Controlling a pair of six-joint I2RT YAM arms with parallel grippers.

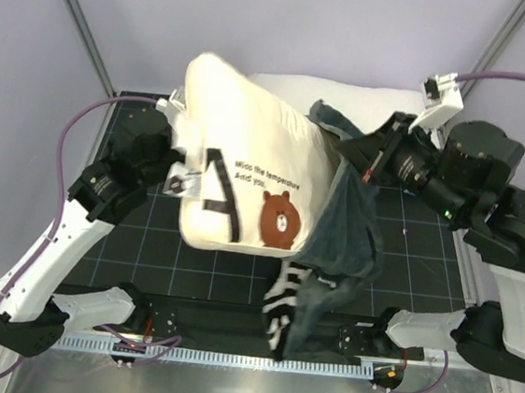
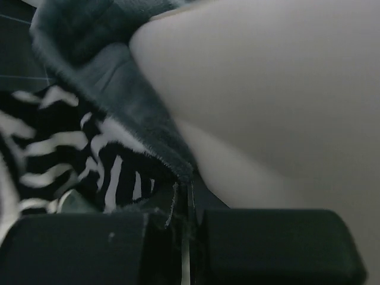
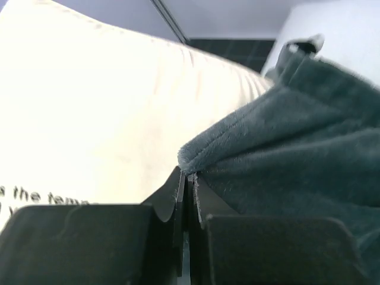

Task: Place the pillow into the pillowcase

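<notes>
Your left tool (image 2: pixel 185 199) and right tool (image 3: pixel 187 178) each pinch the pillowcase (image 3: pixel 285 136) hem tight — likely spreading its mouth so the pillow (image 1: pixel 243 110), barely started, slides in.

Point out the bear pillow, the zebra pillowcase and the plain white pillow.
bear pillow (image 1: pixel 242 124): top external view, plain cream face above the text.
zebra pillowcase (image 1: pixel 351 226): top external view, dark grey face right of the bear.
plain white pillow (image 1: pixel 367 93): top external view, bare far strip.
</notes>
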